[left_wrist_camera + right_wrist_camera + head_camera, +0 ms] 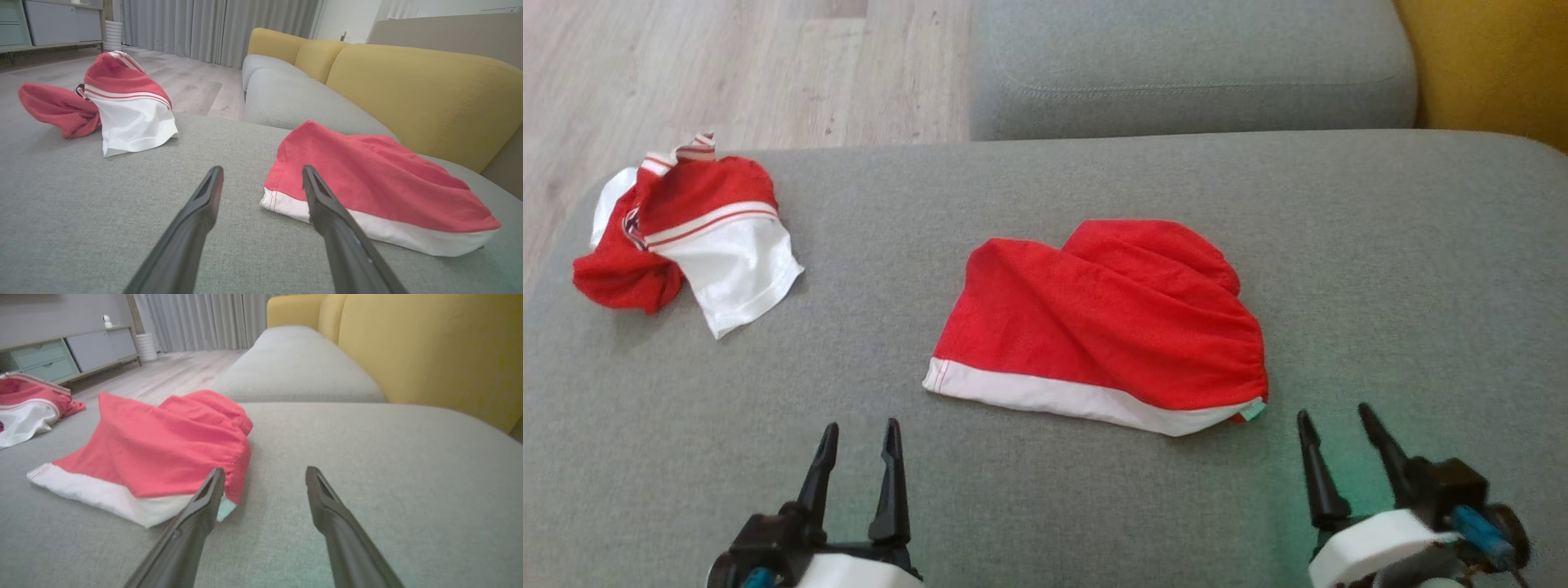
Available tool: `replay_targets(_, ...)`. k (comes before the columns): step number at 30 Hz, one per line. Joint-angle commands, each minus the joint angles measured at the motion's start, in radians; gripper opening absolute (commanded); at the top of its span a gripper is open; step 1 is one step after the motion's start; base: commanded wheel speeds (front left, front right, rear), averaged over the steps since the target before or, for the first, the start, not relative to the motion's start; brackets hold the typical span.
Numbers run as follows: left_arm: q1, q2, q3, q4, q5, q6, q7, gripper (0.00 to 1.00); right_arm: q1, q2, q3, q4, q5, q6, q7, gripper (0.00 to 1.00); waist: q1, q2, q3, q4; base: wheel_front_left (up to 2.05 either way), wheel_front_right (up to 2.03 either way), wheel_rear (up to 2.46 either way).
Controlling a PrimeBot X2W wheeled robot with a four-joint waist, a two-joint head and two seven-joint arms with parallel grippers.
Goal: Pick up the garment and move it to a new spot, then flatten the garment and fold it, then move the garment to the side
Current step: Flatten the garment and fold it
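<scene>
Two garments: one folded garment [1103, 318] [367, 183] [163, 449] and one crumpled garment [686, 237] [114, 102] [24, 404], both on the grey seat cushion [1380, 286] and well apart from each other.
Folded garment: red, lying low near the middle of the seat cushion, somewhat nearer its front edge than its back edge; free of both grippers.
White band [1062, 396] [388, 234]: one, running along the folded garment's front edge.
Tag [1255, 411] [224, 508]: one, small and teal, at the folded garment's front right corner.
Crumpled garment: red and white with striped trim, bunched up by the cushion's far left corner.
Left gripper [862, 427] [262, 171]: one, by the front edge, left of the folded garment's left corner; jaws apart, nothing between them.
Right gripper [1333, 412] [265, 470]: one, by the front edge, just beside the tagged corner; jaws spread, gripping nothing.
Fingers: four in all, two per gripper, dark and pointing toward the back edge.
Second cushion [1176, 73]: one more grey seat, beyond the back edge.
Backrest [1494, 65] [429, 94]: yellow, along the right side.
Floor [686, 65]: pale wood, past the far left corner.
Curtains [184, 24]: grey, at the far wall.
Cabinet [61, 355]: one low unit beside the curtains.
</scene>
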Motion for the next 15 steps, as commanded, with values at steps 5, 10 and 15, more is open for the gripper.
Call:
replay_targets(5,-0.048,0.008,0.014,-0.033,0.005,0.008,0.000,1.00,-0.094,-0.006,0.062,0.072,0.031,-0.001,0.047,1.00,0.0000,0.0000,0.031,0.030,0.00,0.00,0.00)
replay_targets(10,-0.054,0.009,0.007,-0.028,0.009,0.008,0.001,1.00,-0.140,-0.006,0.074,0.154,0.054,-0.001,0.052,1.00,0.0000,0.0000,0.045,0.049,0.00,0.00,0.00)
replay_targets(15,-0.057,0.010,0.003,-0.024,0.010,0.010,0.000,1.00,-0.188,-0.006,0.107,0.252,0.089,-0.001,0.062,1.00,0.0000,0.0000,0.052,0.065,0.00,0.00,0.00)
